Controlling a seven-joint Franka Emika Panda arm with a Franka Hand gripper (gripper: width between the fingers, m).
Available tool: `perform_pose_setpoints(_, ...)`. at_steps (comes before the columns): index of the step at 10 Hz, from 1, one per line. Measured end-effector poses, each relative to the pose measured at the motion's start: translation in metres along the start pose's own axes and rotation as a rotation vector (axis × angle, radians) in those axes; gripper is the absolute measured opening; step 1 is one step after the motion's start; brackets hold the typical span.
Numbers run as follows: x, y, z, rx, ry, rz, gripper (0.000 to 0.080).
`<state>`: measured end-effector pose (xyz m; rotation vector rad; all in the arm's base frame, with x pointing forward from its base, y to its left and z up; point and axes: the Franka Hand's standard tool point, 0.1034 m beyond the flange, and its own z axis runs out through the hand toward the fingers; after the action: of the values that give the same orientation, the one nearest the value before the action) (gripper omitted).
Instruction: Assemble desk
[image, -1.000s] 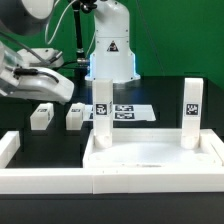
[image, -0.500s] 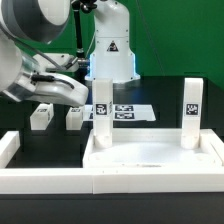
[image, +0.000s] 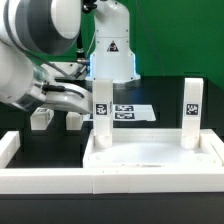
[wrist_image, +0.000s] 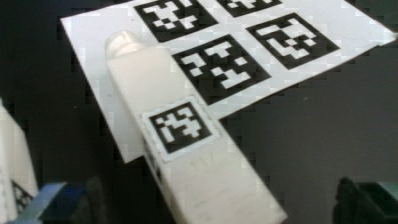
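The desk panel (image: 150, 152), a white tray with a raised rim, lies at the front. Two white legs stand upright on it, one at the exterior view's left (image: 102, 116) and one at its right (image: 192, 110), each with a square tag. Two more legs (image: 40, 118) (image: 73, 120) lie on the black table behind. My gripper (image: 84, 101) is just left of the left upright leg. In the wrist view a tagged leg (wrist_image: 178, 130) runs between my open fingers (wrist_image: 365, 198), and the gripper (wrist_image: 210, 205) holds nothing.
The marker board (image: 128, 111) lies flat behind the panel and shows in the wrist view (wrist_image: 231, 50). White border wall segments (image: 40, 180) run along the front and left. The robot base (image: 110, 55) stands at the back.
My arm has swung toward the exterior view's right and lower, bringing the gripper over the right loose leg. The parts have not moved.
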<state>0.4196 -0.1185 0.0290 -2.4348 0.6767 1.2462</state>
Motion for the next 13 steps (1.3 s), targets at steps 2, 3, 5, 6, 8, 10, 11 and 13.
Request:
perform_pose_setpoints(2,0.0028,0.0007,0.0044,-0.003,-0.003,0.002,0.0648)
perform_pose_setpoints(3,0.0033,0.0005,0.0059,-0.004,-0.006,0.002,0.0648)
perform_pose_setpoints(5,0.0052,0.0009,0.0091,-0.007,-0.009,0.003,0.0648)
perform_pose_setpoints(6,0.0053,0.0009,0.0094,-0.007,-0.009,0.003,0.0648)
perform_pose_setpoints(8,0.0054,0.0012,0.0093,-0.007,-0.009,0.003,0.0485)
perform_pose_setpoints(10,0.0052,0.0013,0.0093,-0.006,-0.010,0.003,0.0349)
perform_pose_setpoints(11,0.0052,0.0014,0.0094,-0.006,-0.010,0.003,0.0282)
perform_pose_setpoints(13,0.0052,0.0014,0.0093,-0.006,-0.010,0.003,0.0282)
